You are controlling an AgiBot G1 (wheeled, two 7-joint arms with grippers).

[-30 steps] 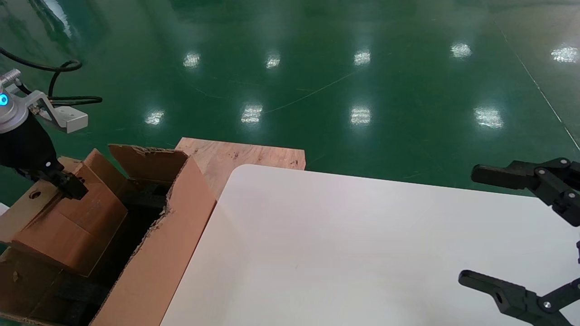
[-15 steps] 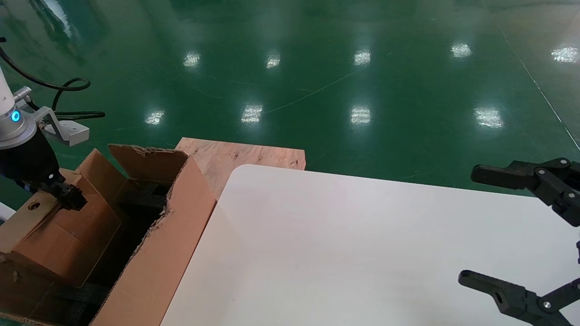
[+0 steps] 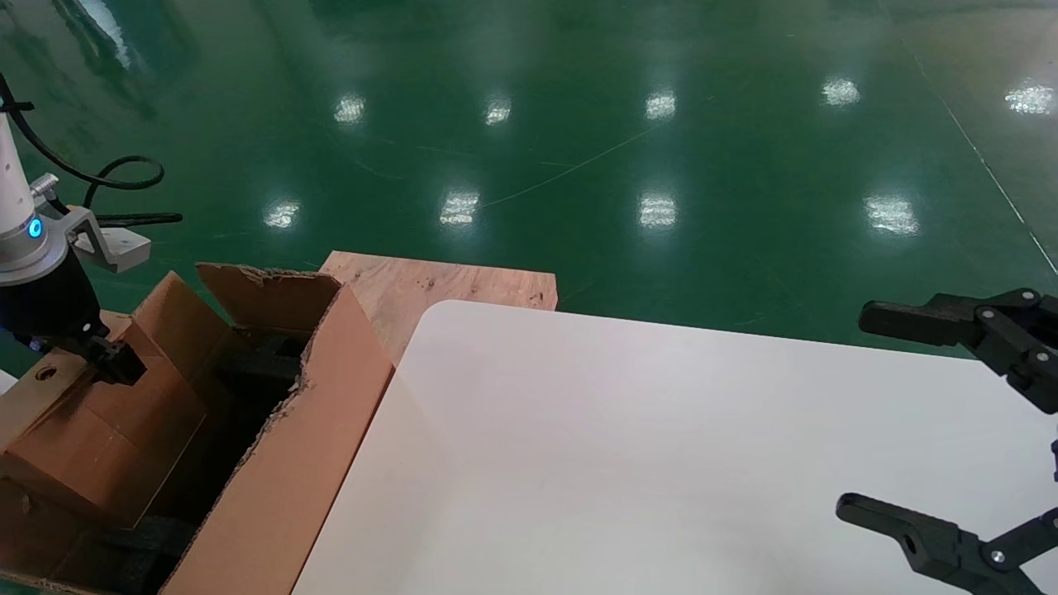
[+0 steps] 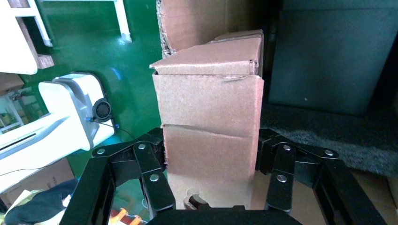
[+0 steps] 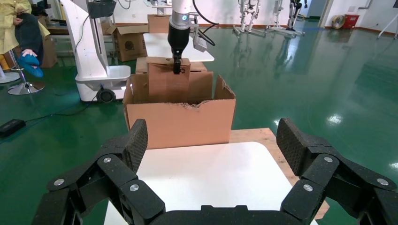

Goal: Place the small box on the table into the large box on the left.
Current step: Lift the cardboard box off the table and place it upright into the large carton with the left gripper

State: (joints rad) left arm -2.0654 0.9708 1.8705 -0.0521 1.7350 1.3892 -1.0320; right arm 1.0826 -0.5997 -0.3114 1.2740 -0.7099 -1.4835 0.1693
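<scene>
Left pincer (image 3: pixel 111 364) and the small box (image 3: pixel 99 421) shifted further left and a bit lower into the large box (image 3: pixel 281 463) since the earlier frames.
My left arm hangs near vertical over the carton, pincer pinching the small box across its width, fingers (image 4: pixel 150 168) flat on both side faces. Small box is tilted, plain brown corrugated card, oblong, round punched hole near its top corner, partly down between the large box walls. Large box has ragged torn flap edges and black foam inside; it sits just beside the smooth white tabletop (image 3: pixel 661 446) with its rounded corner. Bare plywood board (image 3: pixel 446 285) behind. Right pincer (image 3: pixel 950 421) parked over the tabletop's right edge, spread wide, same as before. Glossy green floor (image 3: pixel 579 124).
</scene>
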